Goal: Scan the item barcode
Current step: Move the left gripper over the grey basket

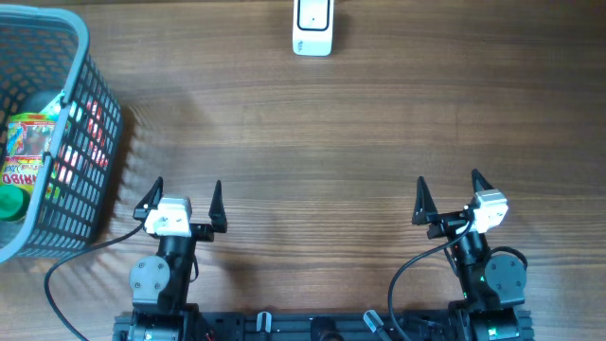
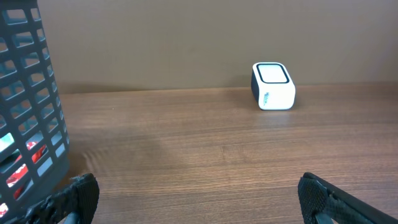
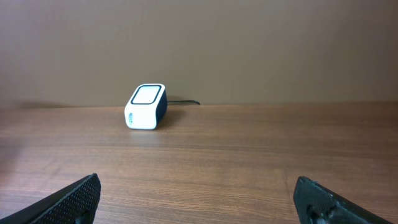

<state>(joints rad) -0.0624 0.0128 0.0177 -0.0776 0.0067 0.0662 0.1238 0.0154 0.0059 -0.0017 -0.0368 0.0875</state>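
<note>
A white barcode scanner [image 1: 312, 26] with a dark window stands at the table's far edge, also seen as the scanner [image 2: 273, 86] in the left wrist view and the scanner [image 3: 145, 106] in the right wrist view. A colourful packaged item [image 1: 26, 163] with a green cap lies inside the grey basket [image 1: 80, 38] at far left. My left gripper [image 1: 185, 201] rests near the front edge, open and empty. Open and empty too, my right gripper [image 1: 447, 197] sits at the front right. Both are far from the scanner and the item.
The basket's slotted wall [image 2: 28, 106] stands close to the left gripper's left side. A thin cable [image 3: 184, 101] runs from behind the scanner. Bare wooden tabletop [image 1: 312, 142] lies between the grippers and the scanner.
</note>
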